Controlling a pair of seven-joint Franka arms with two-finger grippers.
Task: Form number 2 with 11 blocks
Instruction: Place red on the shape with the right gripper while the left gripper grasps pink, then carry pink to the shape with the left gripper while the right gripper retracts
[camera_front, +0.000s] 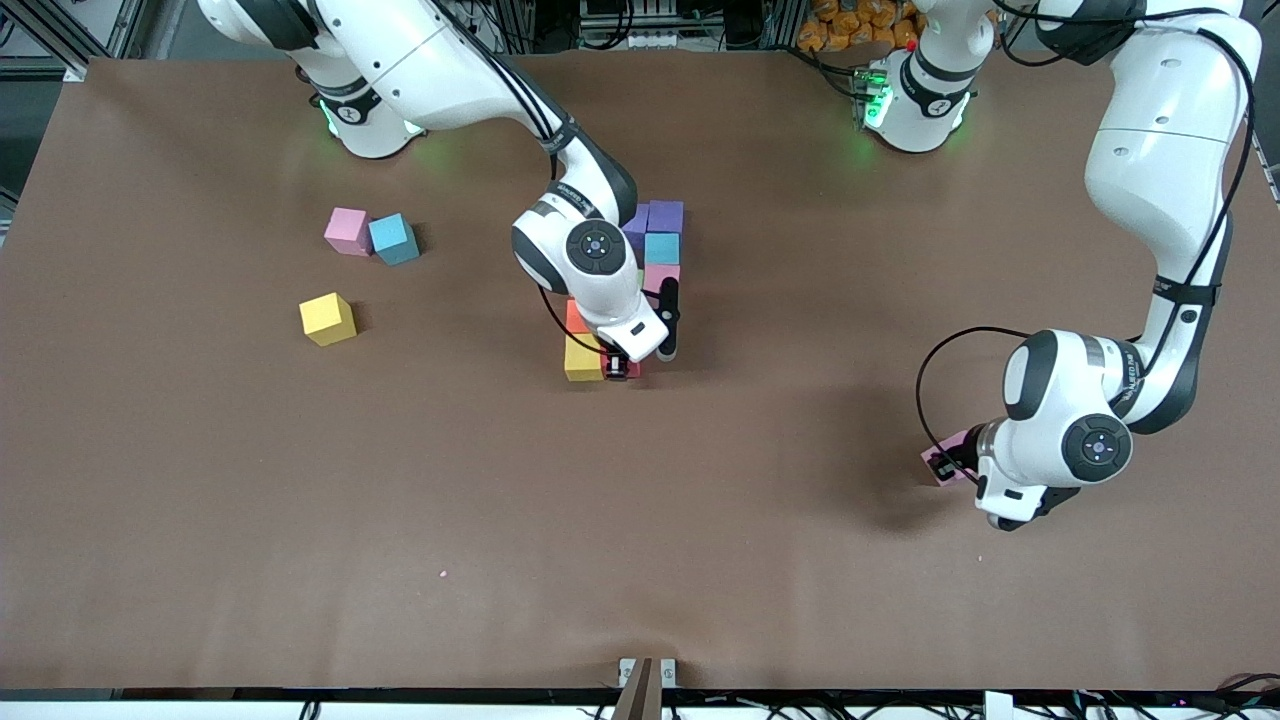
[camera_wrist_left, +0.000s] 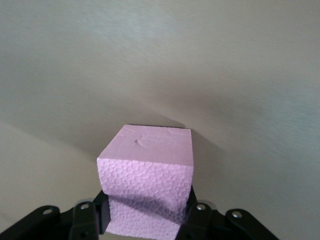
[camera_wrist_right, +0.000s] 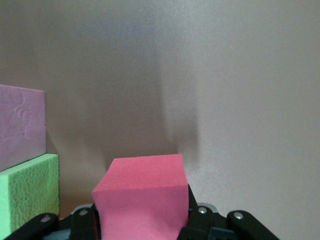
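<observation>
A partly built number 2 (camera_front: 640, 290) of blocks lies mid-table: two purple cubes (camera_front: 665, 215), a blue one (camera_front: 661, 247), a pink one (camera_front: 661, 275), an orange one (camera_front: 577, 318) and a yellow-orange one (camera_front: 583, 358). My right gripper (camera_front: 620, 368) is shut on a red block (camera_wrist_right: 142, 200) right beside the yellow-orange cube, with a green cube (camera_wrist_right: 27, 192) close by. At the left arm's end of the table, my left gripper (camera_front: 945, 465) is shut on a pink block (camera_wrist_left: 145, 165) low at the table, its foam pinched in.
Three loose cubes lie toward the right arm's end of the table: pink (camera_front: 347, 230), blue (camera_front: 393, 238) touching it, and yellow (camera_front: 327, 318) nearer the front camera. The right arm's wrist hides part of the figure.
</observation>
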